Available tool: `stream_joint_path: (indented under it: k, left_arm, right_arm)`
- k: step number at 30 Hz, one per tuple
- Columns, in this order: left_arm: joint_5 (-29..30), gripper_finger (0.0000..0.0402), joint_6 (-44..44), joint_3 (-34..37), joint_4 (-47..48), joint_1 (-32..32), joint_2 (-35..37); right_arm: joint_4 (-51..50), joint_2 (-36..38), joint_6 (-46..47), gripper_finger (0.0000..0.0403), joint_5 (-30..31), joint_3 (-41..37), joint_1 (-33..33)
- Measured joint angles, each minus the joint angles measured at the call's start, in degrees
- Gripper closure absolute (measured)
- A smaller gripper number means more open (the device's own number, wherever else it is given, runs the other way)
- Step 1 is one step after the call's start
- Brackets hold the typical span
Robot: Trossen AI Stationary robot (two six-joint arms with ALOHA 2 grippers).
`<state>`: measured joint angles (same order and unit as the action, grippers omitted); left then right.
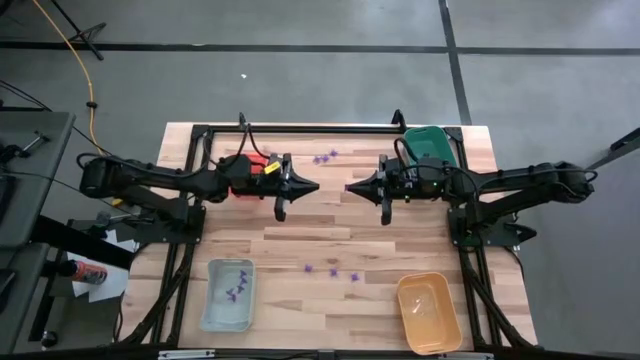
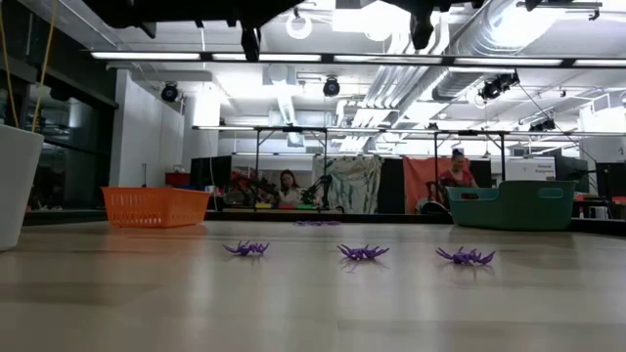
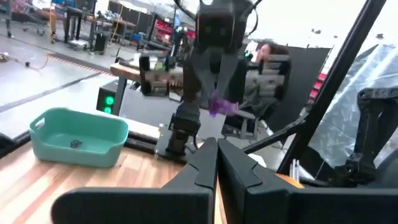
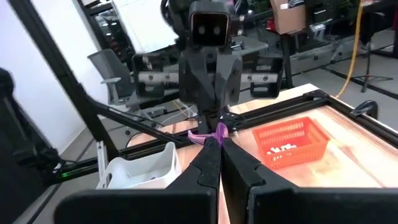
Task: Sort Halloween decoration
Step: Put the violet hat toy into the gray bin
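Both arms hang level above the table's middle, tips facing each other with a gap between them. My right gripper (image 1: 349,186) is shut on one small purple Halloween decoration (image 3: 217,106), which also shows in its own wrist view as the purple decoration (image 4: 208,134). My left gripper (image 1: 317,186) is shut and holds nothing; its tip (image 3: 213,144) points at the right gripper. Three purple pieces (image 1: 333,270) lie on the near middle of the table, seen in the low view as purple pieces (image 2: 363,252). A few more purple pieces (image 1: 325,157) lie near the far edge. My right gripper pinches the purple piece (image 4: 211,130) between the free ends of its two fingers. The fingers come level from the table's right. The piece is lifted clear of the table and sticks out past the fingertips toward the left gripper.
A pale blue tray (image 1: 228,293) with purple pieces sits near left, and an orange tray (image 1: 428,312) near right. The green tray (image 3: 78,137) at far right holds a dark piece. The red tray (image 4: 291,142) under the left arm holds whitish pieces. People sit in the room behind.
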<state>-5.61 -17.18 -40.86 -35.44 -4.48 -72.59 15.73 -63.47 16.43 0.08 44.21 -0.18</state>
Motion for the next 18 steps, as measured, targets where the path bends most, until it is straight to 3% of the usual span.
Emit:
stream_joint_path:
  k: [5, 11, 18]
  left_arm:
    - [0.93, 0.0402, 4.75, -0.03, 0.89, -2.76, 6.69]
    - [2.29, 0.0402, 6.32, -0.03, 9.48, -7.11, 16.28]
    - [5.43, 0.0402, 5.34, -0.02, 17.18, -7.92, 21.94]
  right_arm:
    - [1.03, -3.76, -2.08, 0.0403, -0.88, -0.02, 1.93]
    - [10.83, -15.93, -2.4, 0.0403, -2.11, 0.2, 4.13]
    - [10.92, -34.83, -8.95, 0.0403, -10.06, 12.71, 4.88]
